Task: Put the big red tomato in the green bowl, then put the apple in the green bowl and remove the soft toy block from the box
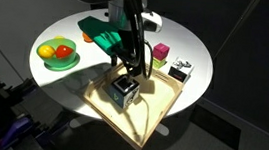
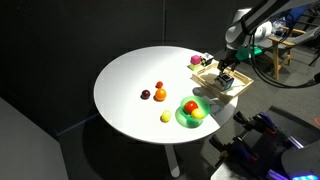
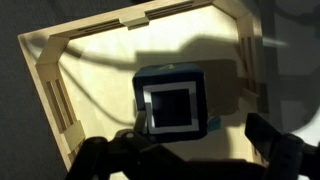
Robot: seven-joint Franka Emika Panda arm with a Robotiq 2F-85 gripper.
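The green bowl (image 1: 59,61) (image 2: 182,119) holds the big red tomato (image 1: 65,50) (image 2: 190,106) and the yellow-orange apple (image 1: 47,51) (image 2: 199,114). The soft toy block (image 1: 125,89) (image 3: 170,100), teal-sided with a white face and a dark square, sits inside the light wood box (image 1: 140,121) (image 2: 211,76) (image 3: 60,70). My gripper (image 1: 133,71) (image 2: 228,70) (image 3: 190,150) is open and hovers just above the block. In the wrist view its fingers are still above the block without touching it.
A pink-and-green block (image 1: 160,54) and a black-and-white block (image 1: 181,70) stand on the table beside the box. Several small fruits (image 2: 158,92) lie mid-table. A teal part is attached to the arm. The round table's edge runs close to the box.
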